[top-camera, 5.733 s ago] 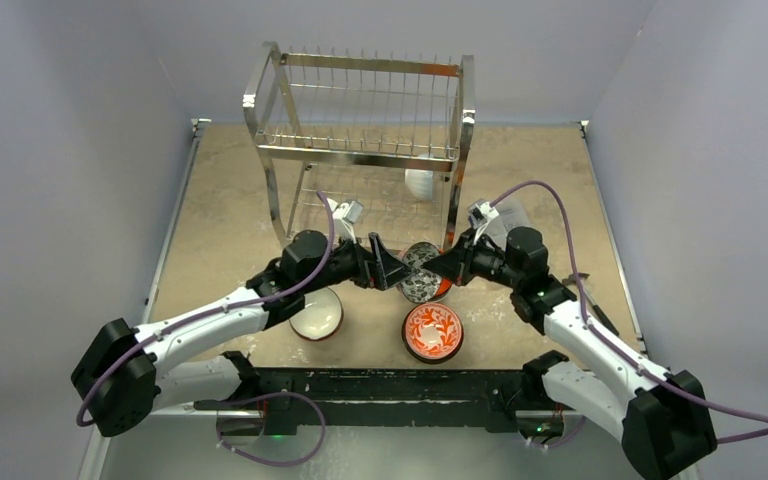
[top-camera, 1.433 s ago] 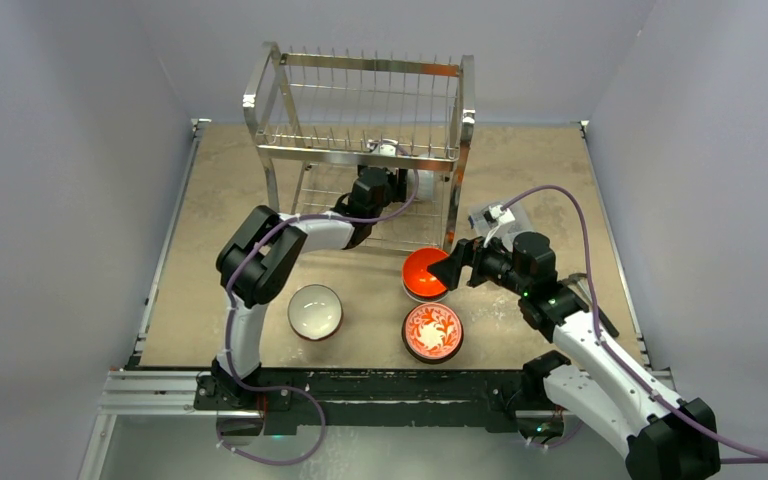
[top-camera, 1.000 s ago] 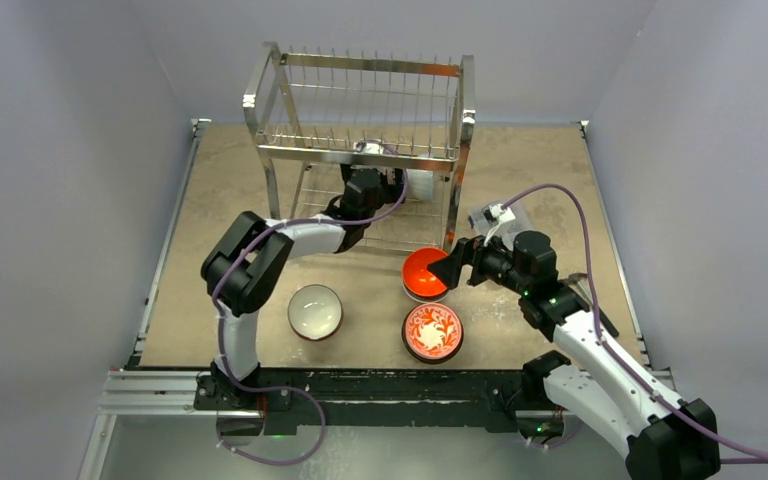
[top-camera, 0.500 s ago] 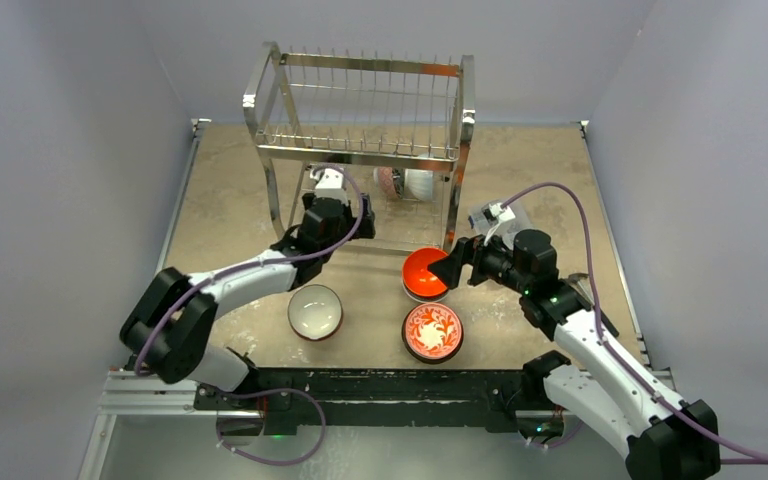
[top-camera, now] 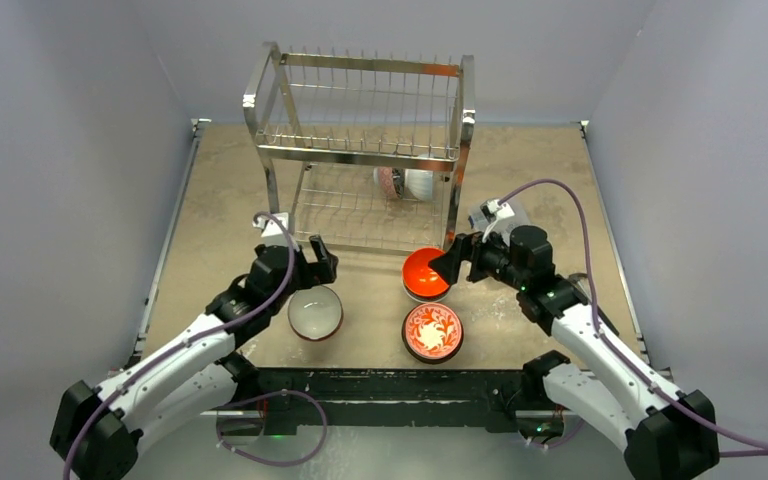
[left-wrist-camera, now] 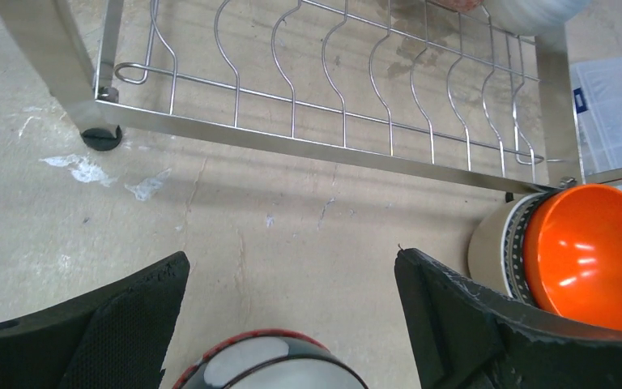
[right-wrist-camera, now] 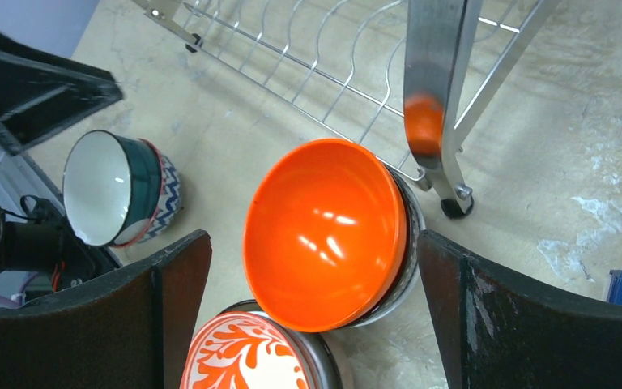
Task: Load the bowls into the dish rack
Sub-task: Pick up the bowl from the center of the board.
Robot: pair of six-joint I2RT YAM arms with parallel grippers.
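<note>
Your left gripper [left-wrist-camera: 291,263] is wide open and empty, hovering over the far rim of the white-lined bowl [top-camera: 315,312] near the bench's [top-camera: 230,200] near edge. Put one finger inside the rim and one on the outer wall, pinch firm, then carry it tilted to a free slot on the dish rack's [top-camera: 360,155] lower shelf, where two bowls [top-camera: 405,183] already stand at the right end. Your right gripper [right-wrist-camera: 314,239] is also wide open and empty, pointed at the orange bowl [top-camera: 423,270] nested in a patterned bowl [left-wrist-camera: 502,247] by the rack's near-right leg, with the floral bowl [top-camera: 432,331] just beside it; mind that leg, the shelf's front rail and the other arm, and the clear plastic box [left-wrist-camera: 611,105] past the leg.
</note>
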